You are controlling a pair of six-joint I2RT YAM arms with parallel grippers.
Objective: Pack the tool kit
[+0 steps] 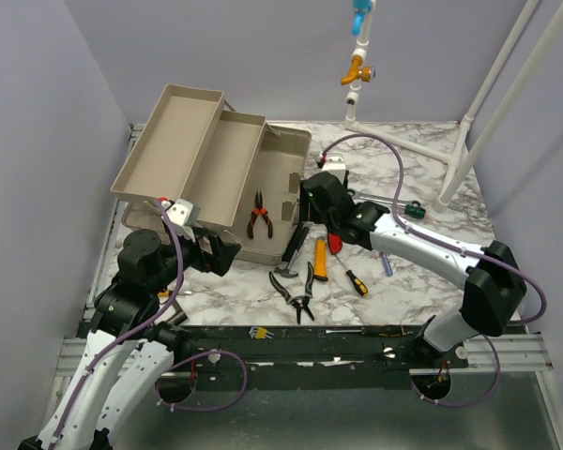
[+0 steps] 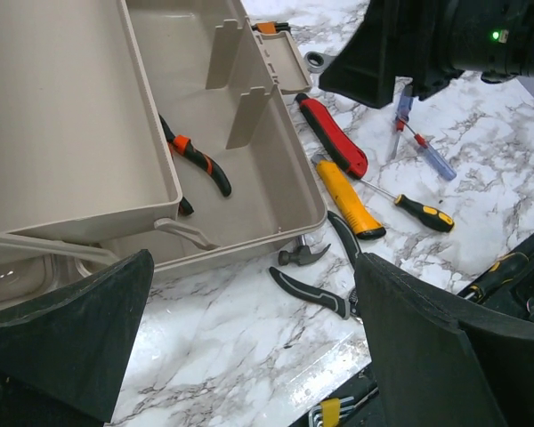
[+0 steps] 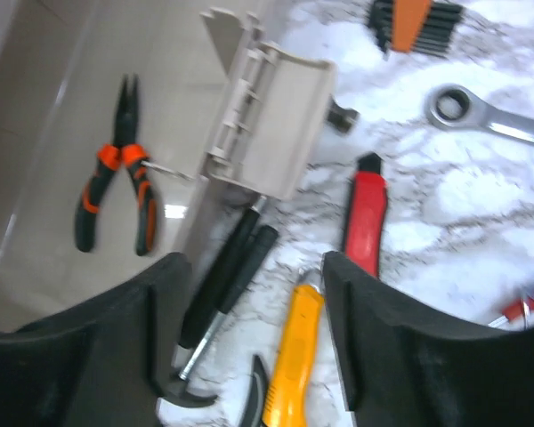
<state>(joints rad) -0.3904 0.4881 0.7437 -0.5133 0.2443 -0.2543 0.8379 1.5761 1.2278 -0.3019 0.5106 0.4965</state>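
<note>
**On the marble table: box open, most tools lying outside**

At the near edge of the table (image 1: 227,298), just before your arm bases, you have a small set of hex keys (image 1: 259,332). A little farther, your left gripper (image 1: 216,251) hangs above the marble beside the box front. Its jaws are spread wide and there is nothing between them.

To the right of it the loose tools lie close together: black pliers (image 1: 296,292), a hammer (image 1: 289,259) with its handle against the box wall, a yellow knife (image 1: 320,260), a red knife (image 1: 336,244), a screwdriver with a black and yellow handle (image 1: 357,281) and a small blue screwdriver (image 1: 383,264).

Your right gripper (image 1: 303,228) is above the hammer handle. Its fingers (image 3: 374,338) stand apart, well above the handle, and do not press on it.

Behind, the beige tool box (image 1: 283,155) stands open with its trays folded out to the left. Only the orange pliers (image 1: 259,217) lie on its floor
</note>
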